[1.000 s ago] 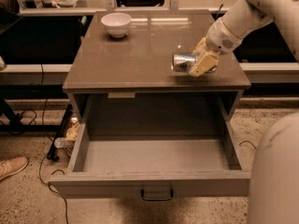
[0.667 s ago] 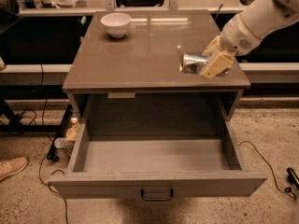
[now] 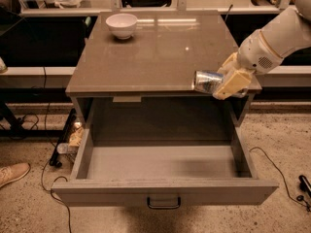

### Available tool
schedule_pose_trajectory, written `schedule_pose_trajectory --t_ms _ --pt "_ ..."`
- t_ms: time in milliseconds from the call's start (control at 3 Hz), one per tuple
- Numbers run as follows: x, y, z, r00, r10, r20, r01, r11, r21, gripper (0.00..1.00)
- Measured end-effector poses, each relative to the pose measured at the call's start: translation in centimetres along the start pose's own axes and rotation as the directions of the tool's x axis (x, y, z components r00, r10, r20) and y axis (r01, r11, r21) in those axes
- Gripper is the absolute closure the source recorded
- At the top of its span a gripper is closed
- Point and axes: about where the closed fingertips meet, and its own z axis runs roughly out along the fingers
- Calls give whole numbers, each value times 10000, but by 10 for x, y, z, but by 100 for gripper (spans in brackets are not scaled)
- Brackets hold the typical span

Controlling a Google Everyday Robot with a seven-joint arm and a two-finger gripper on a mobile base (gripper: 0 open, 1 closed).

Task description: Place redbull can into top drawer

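The redbull can (image 3: 206,81) is silver and blue and lies sideways in my gripper (image 3: 227,83), shiny round end facing left. It hangs at the front right edge of the cabinet top, above the drawer's back right corner. My gripper is shut on it, with cream fingers (image 3: 232,84) across its right half. The top drawer (image 3: 163,163) is pulled wide open below, a shallow grey-brown box holding nothing. Its front panel carries a small dark handle (image 3: 163,202).
A white bowl (image 3: 121,24) stands at the back left of the cabinet top (image 3: 146,52). Cables, bottles and clutter (image 3: 70,140) lie on the floor left of the drawer. A shoe (image 3: 12,174) is at far left. My white arm (image 3: 277,35) reaches in from the upper right.
My gripper has carried the can forward and right, from over the cabinet top to its front right edge above the open drawer.
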Motion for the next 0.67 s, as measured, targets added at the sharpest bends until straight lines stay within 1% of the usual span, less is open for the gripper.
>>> schedule_pose_trajectory --t_ms 333,667 --pt "0 0 0 10000 2 1 -2 10000 -1 100" --pt "17 21 17 9984 475 298 -470 9987 -173 100"
